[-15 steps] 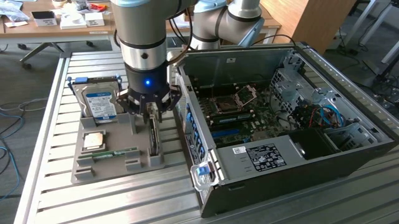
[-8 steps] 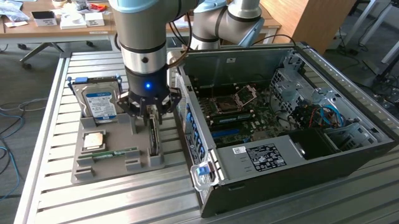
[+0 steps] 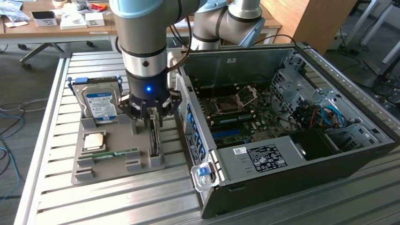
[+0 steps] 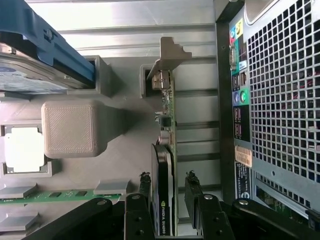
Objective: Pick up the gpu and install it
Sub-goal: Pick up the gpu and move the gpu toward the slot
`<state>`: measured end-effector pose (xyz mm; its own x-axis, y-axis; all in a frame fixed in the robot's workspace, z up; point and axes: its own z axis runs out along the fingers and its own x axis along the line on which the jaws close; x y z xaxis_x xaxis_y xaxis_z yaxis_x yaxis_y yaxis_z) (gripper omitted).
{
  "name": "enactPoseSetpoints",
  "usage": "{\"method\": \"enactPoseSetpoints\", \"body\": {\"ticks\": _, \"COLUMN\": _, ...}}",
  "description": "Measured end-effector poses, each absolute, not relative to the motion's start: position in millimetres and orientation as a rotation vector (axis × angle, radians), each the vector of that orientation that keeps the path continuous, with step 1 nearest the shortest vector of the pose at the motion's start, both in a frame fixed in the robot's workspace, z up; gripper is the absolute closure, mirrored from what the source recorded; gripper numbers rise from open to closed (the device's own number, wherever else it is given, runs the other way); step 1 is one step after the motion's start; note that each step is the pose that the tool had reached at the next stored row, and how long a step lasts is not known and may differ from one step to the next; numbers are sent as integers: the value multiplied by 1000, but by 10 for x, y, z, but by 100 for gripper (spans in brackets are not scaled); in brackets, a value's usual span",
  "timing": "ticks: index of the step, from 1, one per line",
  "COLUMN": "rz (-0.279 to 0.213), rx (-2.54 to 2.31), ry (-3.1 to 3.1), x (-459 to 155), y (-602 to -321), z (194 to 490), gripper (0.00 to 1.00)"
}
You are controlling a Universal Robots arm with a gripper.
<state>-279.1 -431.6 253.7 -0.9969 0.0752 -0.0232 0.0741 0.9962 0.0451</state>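
Note:
The gpu (image 3: 153, 140) stands on edge in a slot of the grey holder (image 3: 81, 174), on the side nearest the computer case. My gripper (image 3: 151, 125) points straight down over it. In the wrist view the gpu (image 4: 164, 165) runs away from me, green board edge and dark face with a label, silvery bracket at its far end. The gripper (image 4: 168, 187) is open and straddles the card: one finger sits close against one face, while the other fingertip (image 4: 192, 186) stands a small gap off the opposite face.
The holder also carries a blue-labelled hard drive (image 3: 100, 104), a CPU (image 3: 93, 140) and a green RAM stick (image 3: 116, 153). The open computer case (image 3: 281, 122) lies close beside the holder, its perforated rear panel (image 4: 280, 100) right next to the card. Everything rests on a slatted metal table (image 3: 112, 206).

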Motion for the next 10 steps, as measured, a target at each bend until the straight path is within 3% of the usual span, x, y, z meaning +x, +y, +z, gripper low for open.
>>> {"method": "enactPoseSetpoints", "body": {"ticks": 10, "rz": 69, "rx": 116, "ry": 3114, "x": -2811, "y": -4316, "z": 2450, "gripper": 58}}
